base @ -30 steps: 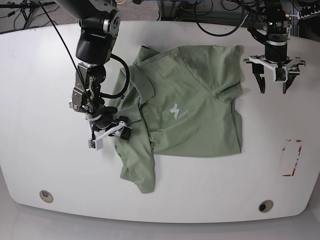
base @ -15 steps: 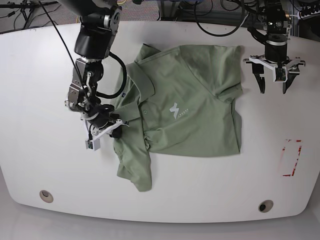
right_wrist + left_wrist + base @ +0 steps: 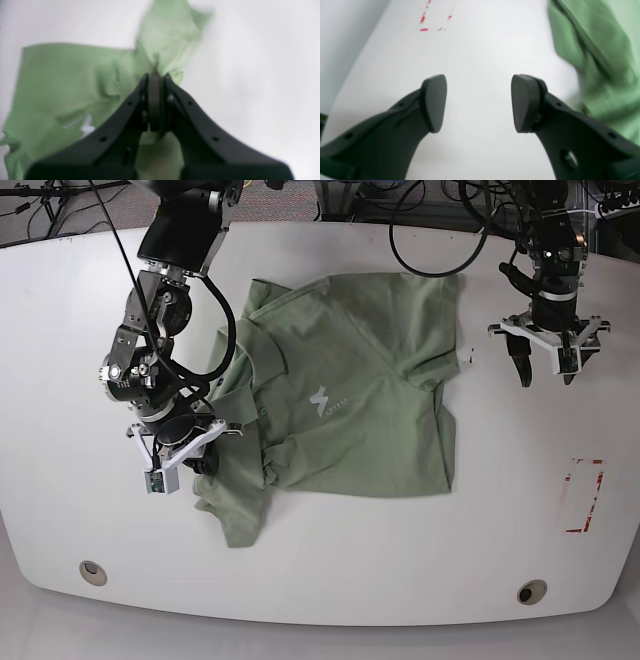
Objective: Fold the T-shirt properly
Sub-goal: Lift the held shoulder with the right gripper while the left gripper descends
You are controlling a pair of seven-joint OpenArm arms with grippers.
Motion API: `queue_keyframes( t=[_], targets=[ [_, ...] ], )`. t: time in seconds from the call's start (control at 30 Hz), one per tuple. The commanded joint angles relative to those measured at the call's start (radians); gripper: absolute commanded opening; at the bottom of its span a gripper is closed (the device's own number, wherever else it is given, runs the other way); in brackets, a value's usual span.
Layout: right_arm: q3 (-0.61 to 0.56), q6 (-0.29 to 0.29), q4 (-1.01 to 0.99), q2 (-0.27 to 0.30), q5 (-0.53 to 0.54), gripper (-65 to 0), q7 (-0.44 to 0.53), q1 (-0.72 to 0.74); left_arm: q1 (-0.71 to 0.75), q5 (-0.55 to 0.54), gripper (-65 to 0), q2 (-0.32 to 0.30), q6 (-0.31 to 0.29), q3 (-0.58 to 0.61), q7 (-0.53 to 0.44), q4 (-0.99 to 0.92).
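The pale green T-shirt lies face up on the white table, collar toward the left, white logo showing. My right gripper sits at the shirt's left edge by the lower sleeve. In the right wrist view the right gripper is shut, with a pinch of T-shirt fabric bunched between its tips. My left gripper hangs open over bare table, to the right of the shirt's upper right corner. The left wrist view shows the left gripper with nothing in it and the T-shirt off to its right.
A red dashed rectangle is marked on the table at the right, and shows as a red dashed mark beyond the left gripper. Two round holes sit near the front edge. Cables hang behind the table.
My right gripper has closed on the shirt's left edge and moved left. The whole shirt has slid left with it. The left gripper has stayed open in about the same place.
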Motion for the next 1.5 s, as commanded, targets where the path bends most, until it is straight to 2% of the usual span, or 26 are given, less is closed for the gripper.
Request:
queue_keyframes(
  t=[0.0, 0.1, 0.27, 0.37, 0.6, 0.77, 0.97, 1.03, 1.47],
  targets=[
    [-0.05, 0.01, 0.106, 0.02, 0.023, -65.0, 0.019, 0.008, -0.028, -0.063, -26.5, -0.007, 0.005, -0.004, 0.026, -0.01],
    [-0.081, 0.01, 0.154, 0.03, 0.023, -65.0, 0.019, 0.008, -0.061, -0.097, -26.5, -0.007, -0.012, -0.004, 0.045, -0.031],
    [-0.136, 0.01, 0.218, 0.035, 0.023, -65.0, 0.019, 0.017, -0.109, -0.12, -26.5, -0.004, -0.092, -0.001, 0.078, -0.077],
    [-0.166, 0.01, 0.24, 0.057, 0.023, -65.0, 0.021, 0.041, -0.129, -0.118, -26.5, 0.002, -0.131, -0.002, 0.086, -0.091],
    [-0.271, 0.012, 0.243, 0.126, 0.023, -65.0, 0.027, 0.133, -0.136, -0.125, -26.5, 0.002, -0.149, 0.004, 0.083, -0.132],
    [-0.317, 0.012, 0.243, 0.147, 0.023, -65.0, 0.027, 0.199, -0.164, -0.126, -26.5, 0.001, -0.175, 0.029, 0.082, -0.178],
    [-0.361, 0.012, 0.243, 0.159, 0.023, -65.0, 0.027, 0.253, -0.216, -0.137, -26.5, 0.03, -0.278, 0.032, 0.083, -0.269],
    [-0.366, 0.012, 0.243, 0.159, 0.023, -65.0, 0.027, 0.256, -0.238, -0.143, -26.5, 0.04, -0.293, 0.032, 0.083, -0.298],
    [-0.371, 0.012, 0.243, 0.155, 0.029, -65.0, 0.027, 0.249, -0.384, -0.14, -26.5, 0.094, -0.296, 0.039, 0.083, -0.511]
  ],
)
